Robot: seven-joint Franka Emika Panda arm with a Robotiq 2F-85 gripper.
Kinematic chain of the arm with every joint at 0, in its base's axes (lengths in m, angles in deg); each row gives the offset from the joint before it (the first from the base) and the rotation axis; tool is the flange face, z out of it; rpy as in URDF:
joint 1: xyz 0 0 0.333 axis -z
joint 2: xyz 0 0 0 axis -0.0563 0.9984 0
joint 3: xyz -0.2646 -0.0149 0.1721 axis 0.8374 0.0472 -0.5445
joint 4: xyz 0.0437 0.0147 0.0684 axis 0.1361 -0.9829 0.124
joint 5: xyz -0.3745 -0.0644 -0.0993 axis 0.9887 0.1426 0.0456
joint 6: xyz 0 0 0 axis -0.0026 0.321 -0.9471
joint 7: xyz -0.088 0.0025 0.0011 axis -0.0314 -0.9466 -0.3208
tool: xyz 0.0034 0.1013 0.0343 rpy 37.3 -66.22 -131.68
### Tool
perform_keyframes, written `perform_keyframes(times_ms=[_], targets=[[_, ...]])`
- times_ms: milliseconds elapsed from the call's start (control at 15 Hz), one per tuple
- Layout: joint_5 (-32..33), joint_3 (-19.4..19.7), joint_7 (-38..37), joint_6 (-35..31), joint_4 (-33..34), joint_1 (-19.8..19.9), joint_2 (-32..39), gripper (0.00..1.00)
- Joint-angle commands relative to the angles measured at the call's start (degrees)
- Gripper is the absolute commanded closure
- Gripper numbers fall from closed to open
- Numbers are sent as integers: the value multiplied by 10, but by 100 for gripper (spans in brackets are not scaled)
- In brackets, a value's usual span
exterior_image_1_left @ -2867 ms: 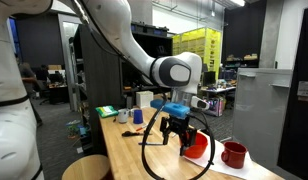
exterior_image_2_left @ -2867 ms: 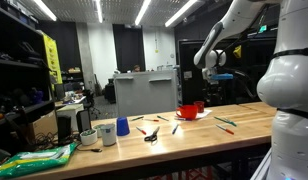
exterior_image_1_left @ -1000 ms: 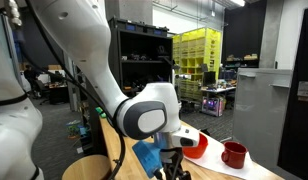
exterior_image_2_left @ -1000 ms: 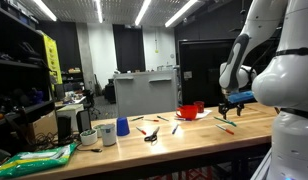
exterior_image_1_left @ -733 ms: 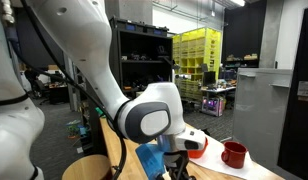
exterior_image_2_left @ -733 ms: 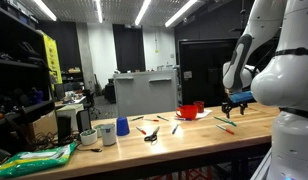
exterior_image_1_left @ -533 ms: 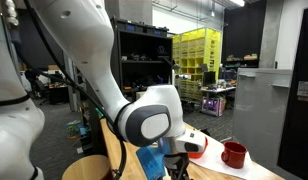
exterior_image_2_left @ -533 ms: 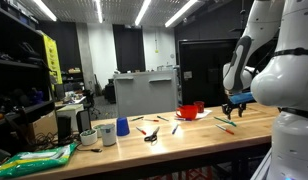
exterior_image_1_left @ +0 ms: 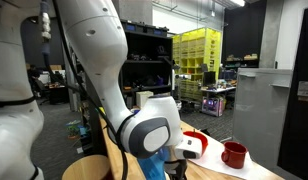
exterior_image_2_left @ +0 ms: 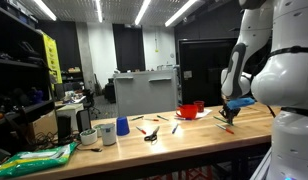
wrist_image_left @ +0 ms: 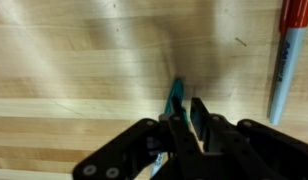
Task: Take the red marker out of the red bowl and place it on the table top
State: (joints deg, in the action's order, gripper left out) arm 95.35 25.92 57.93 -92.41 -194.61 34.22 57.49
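In the wrist view my gripper (wrist_image_left: 188, 108) is down on the pale wooden table top (wrist_image_left: 74, 60), its jaws drawn to a narrow gap around a teal marker (wrist_image_left: 176, 93) that runs under the left finger. A red-capped marker with a grey barrel (wrist_image_left: 286, 55) lies apart on the right. In an exterior view the gripper (exterior_image_2_left: 228, 112) sits low over the table, right of the red bowl (exterior_image_2_left: 188, 111). The bowl (exterior_image_1_left: 198, 146) is partly hidden by my arm. Its inside is hidden, but the red marker is not.
A red mug (exterior_image_1_left: 233, 154) stands on white paper beside the bowl. Farther along the table (exterior_image_2_left: 194, 128) lie scissors (exterior_image_2_left: 151, 135) and loose pens, then a blue cup (exterior_image_2_left: 121, 127), white cups (exterior_image_2_left: 106, 133) and a green bag (exterior_image_2_left: 39, 157). A round stool (exterior_image_1_left: 79, 167) stands near the table's end.
The jaws have closed from wide open to a narrow gap around the teal marker. The arm has sunk well down toward the table.
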Motion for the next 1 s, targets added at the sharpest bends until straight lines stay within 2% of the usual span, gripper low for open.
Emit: perform_keyframes(times_ms=[0,600,933], targets=[[21,-3,-27,-31,-1,0,27,100],[157,12,-132,-32,-13,14,4,100],[308,28,-248,-41,-12,24,-11,100]])
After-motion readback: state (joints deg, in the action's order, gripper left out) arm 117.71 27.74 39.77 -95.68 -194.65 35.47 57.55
